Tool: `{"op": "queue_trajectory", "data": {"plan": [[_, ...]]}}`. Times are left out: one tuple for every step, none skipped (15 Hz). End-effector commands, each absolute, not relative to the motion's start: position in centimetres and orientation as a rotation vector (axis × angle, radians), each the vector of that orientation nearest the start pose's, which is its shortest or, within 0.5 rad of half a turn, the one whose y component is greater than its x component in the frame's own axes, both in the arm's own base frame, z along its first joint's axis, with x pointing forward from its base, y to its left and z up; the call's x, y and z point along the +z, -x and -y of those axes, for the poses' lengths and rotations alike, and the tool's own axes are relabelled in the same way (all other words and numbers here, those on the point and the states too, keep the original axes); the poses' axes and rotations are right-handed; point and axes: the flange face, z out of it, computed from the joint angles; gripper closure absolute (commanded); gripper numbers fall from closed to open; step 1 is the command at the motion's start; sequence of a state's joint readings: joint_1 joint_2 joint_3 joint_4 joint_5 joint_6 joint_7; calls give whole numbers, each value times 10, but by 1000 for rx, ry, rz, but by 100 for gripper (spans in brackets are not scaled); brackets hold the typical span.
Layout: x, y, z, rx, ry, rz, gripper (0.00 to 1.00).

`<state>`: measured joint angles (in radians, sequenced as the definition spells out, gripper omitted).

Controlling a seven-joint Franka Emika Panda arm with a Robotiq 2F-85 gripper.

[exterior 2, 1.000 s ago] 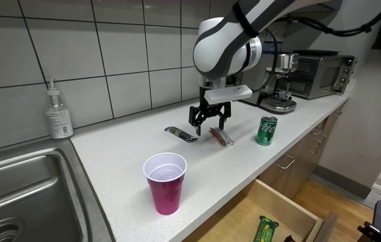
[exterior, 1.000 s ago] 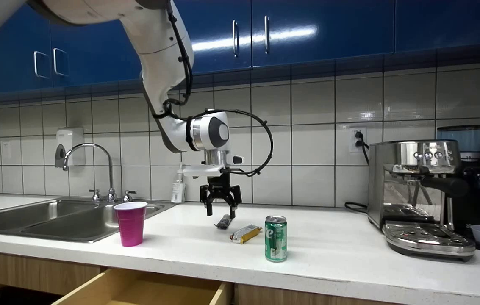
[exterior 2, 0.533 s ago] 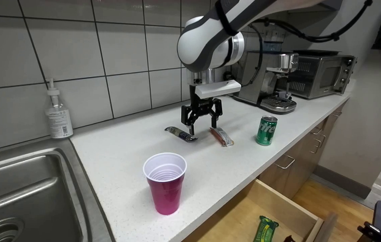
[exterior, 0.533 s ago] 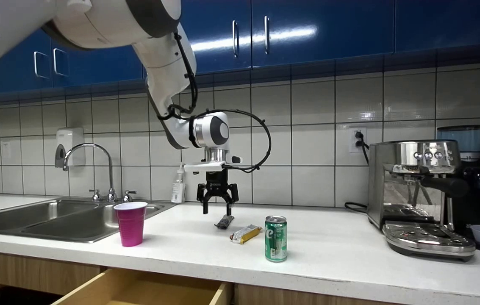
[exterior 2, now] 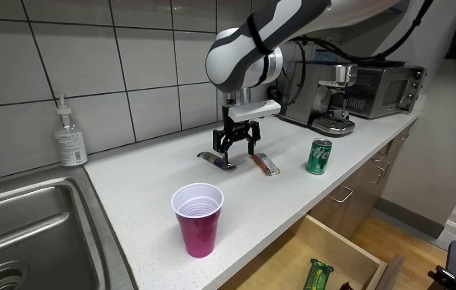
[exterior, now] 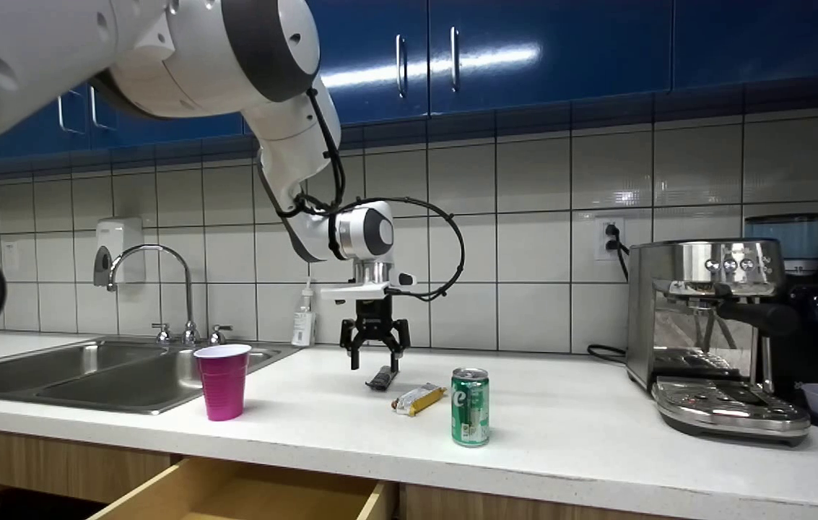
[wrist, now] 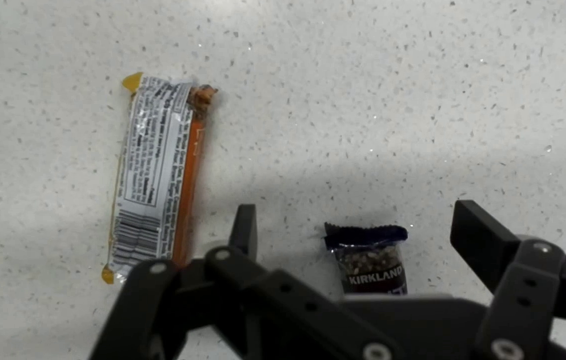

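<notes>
Fingers (wrist: 244, 231) parted, holding nothing, the black metal gripper (exterior 2: 238, 157) hangs above the speckled white counter (exterior 2: 151, 225), a dark plastic-wrapped Kirkland bar (wrist: 371, 262) lying there, one end roughly under the gap. Lowered off-line, a finger could crush that bar or shove the silver-and-orange foil bar (wrist: 155, 170) near it. Farther off stand a green metal can (exterior 2: 319, 157), contents hidden, and a magenta plastic cup (exterior 2: 199, 235), ribbed white inside; the open pale-wood drawer (exterior 2: 340, 245) holds a green-wrapped bar (exterior 2: 317, 275).

My near wrist view looks down past my claw (wrist: 355, 215); farther off, an exterior view faces the wall (exterior: 535, 245), an exterior view slants along the surface (exterior 2: 151, 193); both share the can (exterior 2: 319, 156).
</notes>
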<state>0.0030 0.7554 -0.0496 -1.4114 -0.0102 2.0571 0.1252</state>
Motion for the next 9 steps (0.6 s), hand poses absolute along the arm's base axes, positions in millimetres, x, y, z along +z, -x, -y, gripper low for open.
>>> {"op": "queue_trajectory", "data": {"plan": [[245,-728,31,204,3172,-201,0],[244,-729,30,210,3171,-195,0],[243,-730,30,215,3173,-192,0],[242,-731,30,223,3172,-184,0],[240,-732,30,234,3171,-176,0],[238,-733,31,241,3172,-171,0],[237,-734,31,251,3173,-164,0],[235,-734,31,264,3173,-157,0],[233,-735,32,273,3173,-151,0]]}}
